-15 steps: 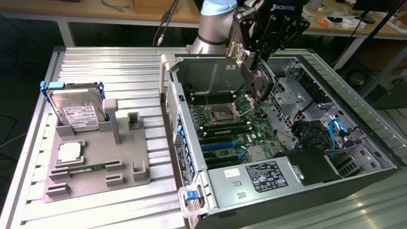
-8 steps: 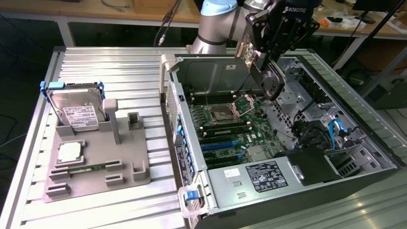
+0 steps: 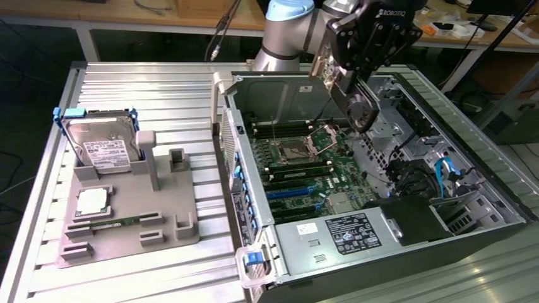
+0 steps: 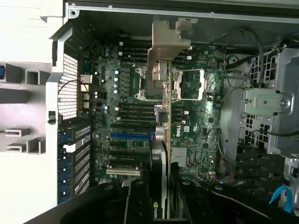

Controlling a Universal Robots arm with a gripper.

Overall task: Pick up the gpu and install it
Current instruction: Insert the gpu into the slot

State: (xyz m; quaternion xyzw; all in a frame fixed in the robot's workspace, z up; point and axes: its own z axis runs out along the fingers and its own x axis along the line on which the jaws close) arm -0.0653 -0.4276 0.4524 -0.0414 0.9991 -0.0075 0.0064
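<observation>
On the exterior view's left a hard drive [image 3: 103,151] stands in a grey holder [image 3: 160,211] on the tabletop [image 3: 135,82], and toward the right the pincer [image 3: 344,79], closed on the gpu [image 3: 360,112], holds it over the motherboard [image 3: 312,170] of the open case [image 3: 282,95] (the wrist view gives the card edge-on, silver bracket [image 4: 166,44] at its far end).

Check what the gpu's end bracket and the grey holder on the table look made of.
Bracket on the gpu: looks like bare sheet metal, dull silver, thin with folded edges. Holder: probably plastic, matte uniform grey, blocky posts; moulded or printed, can't tell.
</observation>
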